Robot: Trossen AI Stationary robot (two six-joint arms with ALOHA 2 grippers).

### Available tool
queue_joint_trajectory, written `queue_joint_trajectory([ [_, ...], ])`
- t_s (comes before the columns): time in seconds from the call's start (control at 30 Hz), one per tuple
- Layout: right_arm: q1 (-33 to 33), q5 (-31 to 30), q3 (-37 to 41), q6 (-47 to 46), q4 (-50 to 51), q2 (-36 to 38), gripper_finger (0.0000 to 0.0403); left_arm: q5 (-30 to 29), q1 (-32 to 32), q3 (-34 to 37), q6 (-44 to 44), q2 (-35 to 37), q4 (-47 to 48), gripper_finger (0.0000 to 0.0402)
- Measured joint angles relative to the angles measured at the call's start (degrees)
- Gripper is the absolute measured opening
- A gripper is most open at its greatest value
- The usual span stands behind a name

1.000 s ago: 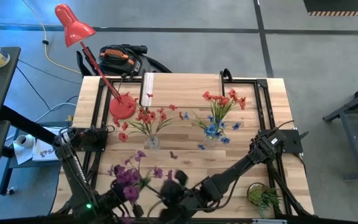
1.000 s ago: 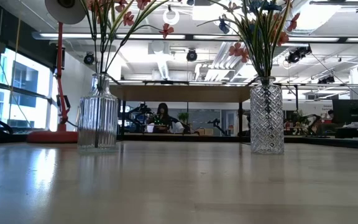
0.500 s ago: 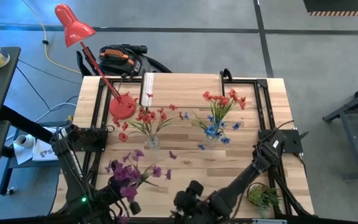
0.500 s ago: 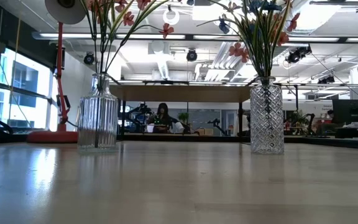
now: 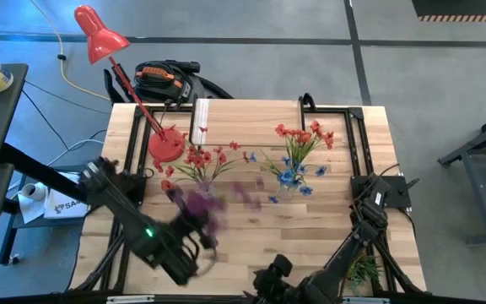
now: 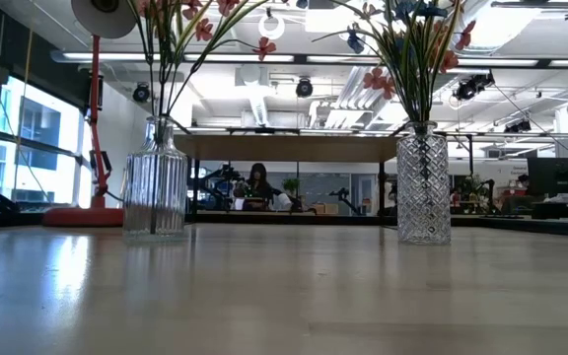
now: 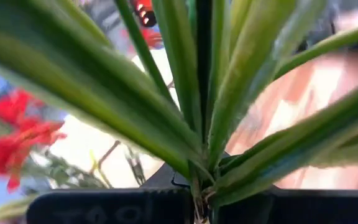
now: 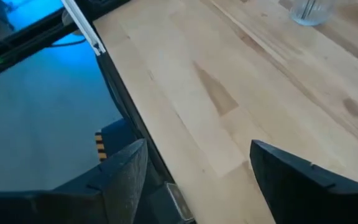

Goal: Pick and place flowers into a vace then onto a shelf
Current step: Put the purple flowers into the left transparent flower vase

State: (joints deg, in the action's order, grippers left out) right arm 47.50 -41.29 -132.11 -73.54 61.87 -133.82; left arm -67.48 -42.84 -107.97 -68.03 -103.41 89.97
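On table, two vases [image 6: 155,176] already held flowers. Left gripper [image 5: 194,239] gripped purple flowers [image 5: 202,203] tight, near left vase. Right gripper [image 8: 194,171] waited, fingers wide. Shelf step not done.

Purple flowers [image 5: 199,201] motion-blurred in high view, left end effector [image 7: 197,202] partly hidden behind them, vase blooms cropped in low view

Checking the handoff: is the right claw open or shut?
Open: in its wrist view the right claw shows both fingers spread, bare table between.
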Motion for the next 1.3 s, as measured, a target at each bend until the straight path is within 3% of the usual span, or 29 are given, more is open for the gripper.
queue_joint_trajectory([
  [0.1,0.9,-0.2,0.0,-1.7,-0.2,0.0,0.0268,0.4,-0.9,5.1,-14.7,5.7,0.2,0.0046],
  [0.3,1.5,-0.5,0.0,-1.6,1.1,0.0,0.0256,2.8,-12.1,21.0,-40.9,13.4,0.0,0.0046],
  [0.37,1.1,-0.4,0.0,-1.3,2.4,0.0,0.0253,4.2,-13.9,26.3,-47.6,15.1,0.2,0.0046],
  [0.47,0.5,-0.2,0.0,-1.2,3.5,0.0,0.0250,1.5,-14.2,31.8,-52.4,16.4,-0.2,0.0046],
  [0.53,0.1,0.5,0.0,-1.2,3.5,0.0,0.0248,-0.4,-13.6,33.1,-49.9,19.2,0.1,0.0046],
  [0.67,-0.4,1.3,0.0,-1.1,3.5,0.0,0.0247,-1.0,-10.5,32.9,-34.0,21.8,0.0,0.0046],
  [0.93,-1.9,2.1,0.0,-1.0,3.7,0.0,0.0247,-5.2,-5.5,26.4,-10.1,23.1,-0.7,0.0052],
  [1.3,-4.1,2.4,0.0,-0.8,3.9,0.0,0.0247,-6.5,-1.7,26.2,3.5,19.4,-9.4,0.0051],
])
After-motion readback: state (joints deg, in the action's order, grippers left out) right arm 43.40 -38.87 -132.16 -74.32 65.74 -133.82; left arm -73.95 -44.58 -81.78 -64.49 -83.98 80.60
